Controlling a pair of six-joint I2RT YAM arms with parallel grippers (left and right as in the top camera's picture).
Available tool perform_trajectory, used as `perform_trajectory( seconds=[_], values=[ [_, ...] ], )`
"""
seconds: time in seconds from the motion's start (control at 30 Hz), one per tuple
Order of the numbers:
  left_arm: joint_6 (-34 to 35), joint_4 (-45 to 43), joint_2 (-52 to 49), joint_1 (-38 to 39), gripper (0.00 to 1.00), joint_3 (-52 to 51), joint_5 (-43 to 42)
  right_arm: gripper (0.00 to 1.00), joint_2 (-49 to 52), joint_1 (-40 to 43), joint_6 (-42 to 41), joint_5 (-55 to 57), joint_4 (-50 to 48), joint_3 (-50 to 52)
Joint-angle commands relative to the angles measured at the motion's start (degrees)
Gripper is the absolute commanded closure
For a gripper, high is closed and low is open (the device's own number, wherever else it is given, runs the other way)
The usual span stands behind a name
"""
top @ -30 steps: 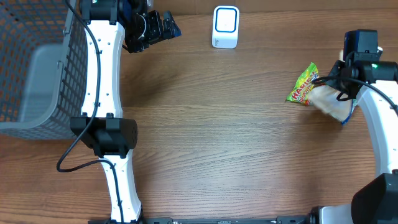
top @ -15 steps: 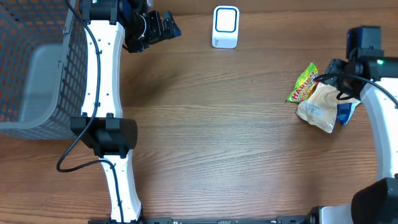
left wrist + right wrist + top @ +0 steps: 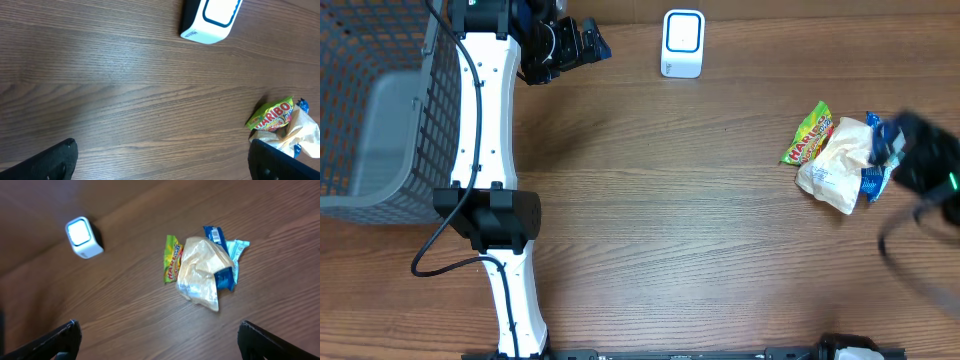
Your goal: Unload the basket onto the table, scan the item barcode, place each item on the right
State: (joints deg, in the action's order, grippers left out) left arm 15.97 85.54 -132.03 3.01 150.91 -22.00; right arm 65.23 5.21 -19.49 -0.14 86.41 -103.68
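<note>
Up above the table [image 3: 125,310], my right pincer [image 3: 160,341] is wide open and holds nothing. Right under it lies a little pile of snacks, flat on the wood. A pale bag [image 3: 200,275] is in the middle. A green and yellow Haribo bag [image 3: 173,260] touches one side of it. Two blue packets [image 3: 222,255] poke out from under the other side. One blue packet has a white patch on it, too small for me to read. From overhead my right pincer is just a blur beside the pile. My left pincer [image 3: 160,165] is wide open too, with nothing in it. It is at the far edge of the table, near the white scanner [image 3: 682,43], well apart from the snacks. Past my left arm stands a grey mesh basket [image 3: 370,40]. I can see its grey floor and its walls.
</note>
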Motion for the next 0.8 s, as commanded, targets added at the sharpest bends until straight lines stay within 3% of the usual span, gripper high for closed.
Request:
perform_trajectory(
  seconds=[0.0, 0.23, 0.53, 0.77],
  values=[
    [-0.1, -0.1, 0.9, 0.4, 0.0, 1.1, 0.4, 0.0, -4.7, 0.0, 0.0, -1.1, 1.1, -0.7],
    [-0.1, -0.1, 0.9, 0.4, 0.0, 1.1, 0.4, 0.0, -12.1, 0.0, 0.0, -1.1, 3.1, -0.7],
    [-0.1, -0.1, 0.9, 0.4, 0.0, 1.1, 0.4, 0.0, -12.7, 0.0, -0.1, -1.0, 7.9, -0.4],
    [-0.1, -0.1, 0.9, 0.4, 0.0, 1.1, 0.4, 0.0, -19.2, 0.1, 1.2, 1.3, -12.2, 11.6]
  ],
)
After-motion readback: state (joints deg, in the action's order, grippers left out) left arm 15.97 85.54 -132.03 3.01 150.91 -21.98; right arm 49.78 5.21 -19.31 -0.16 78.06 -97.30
